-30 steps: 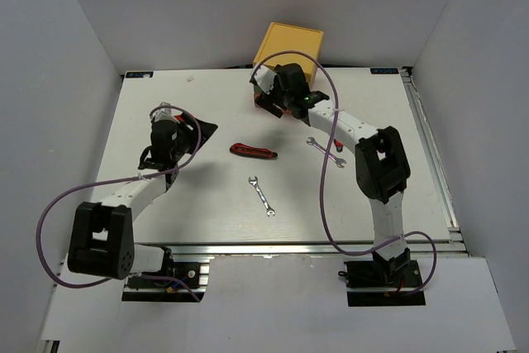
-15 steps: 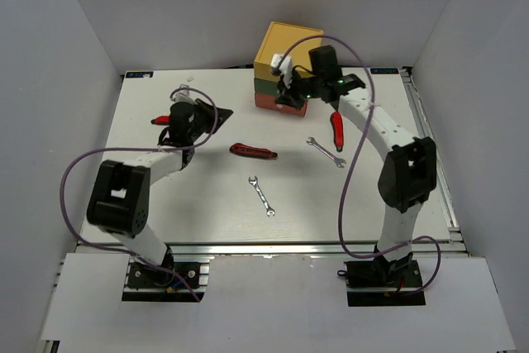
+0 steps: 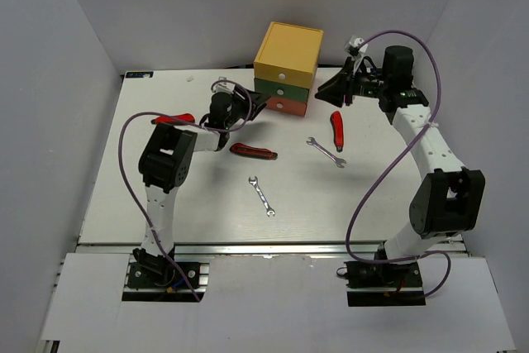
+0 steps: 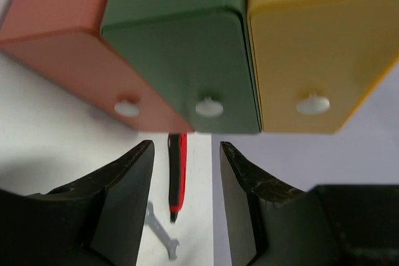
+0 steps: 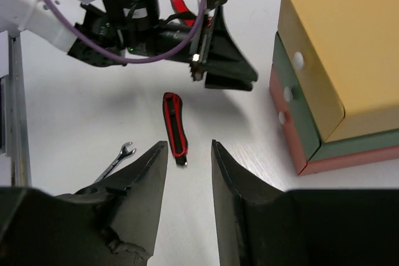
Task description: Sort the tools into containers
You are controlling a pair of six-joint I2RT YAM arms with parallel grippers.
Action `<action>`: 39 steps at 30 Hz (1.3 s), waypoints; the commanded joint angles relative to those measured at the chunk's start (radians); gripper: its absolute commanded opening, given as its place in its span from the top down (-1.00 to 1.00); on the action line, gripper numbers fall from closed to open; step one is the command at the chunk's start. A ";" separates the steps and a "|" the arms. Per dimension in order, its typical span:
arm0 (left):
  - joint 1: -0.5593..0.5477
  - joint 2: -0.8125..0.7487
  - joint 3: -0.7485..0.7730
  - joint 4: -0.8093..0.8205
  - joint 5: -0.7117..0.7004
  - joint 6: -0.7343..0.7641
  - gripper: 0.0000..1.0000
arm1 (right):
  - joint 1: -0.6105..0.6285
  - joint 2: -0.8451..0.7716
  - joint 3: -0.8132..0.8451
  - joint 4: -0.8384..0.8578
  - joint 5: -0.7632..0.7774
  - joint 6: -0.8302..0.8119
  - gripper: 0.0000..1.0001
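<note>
Your white surface [image 3: 165, 196] sits boxed in by plain pale walls, with the drawer stack at its far middle: yellow drawer [image 3: 288, 54] on top, green drawer [image 3: 279, 88] under it, orange-red drawer [image 3: 285, 107] at the bottom. In the left wrist view all three fronts sit flush with their white knobs showing, so every drawer reads as shut.

As far as you can judge, the sorting has hardly begun. Five tools lie loose in the open:
- near wrench [image 3: 262, 196], mid-surface
- far wrench [image 3: 326, 152], right of centre
- black-and-red knife tool [image 3: 253, 151], just in front of the stack
- red knife tool [image 3: 335, 128], right of the stack
- red-handled tool [image 3: 173, 120], beside the left arm

What the drawers already contain is hidden from you.

Your left gripper [image 4: 184, 154] is spread and empty, close in front of the stack and lined up roughly under the green drawer's knob [image 4: 209, 108]. Your right gripper [image 5: 189, 151] is likewise spread and carries nothing, raised to the right of the stack.

A drawer needs opening before any tool can go in.
</note>
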 commanded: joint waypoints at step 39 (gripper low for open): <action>-0.059 0.200 0.318 -0.051 -0.036 -0.098 0.16 | -0.112 -0.106 -0.181 0.047 -0.055 0.017 0.18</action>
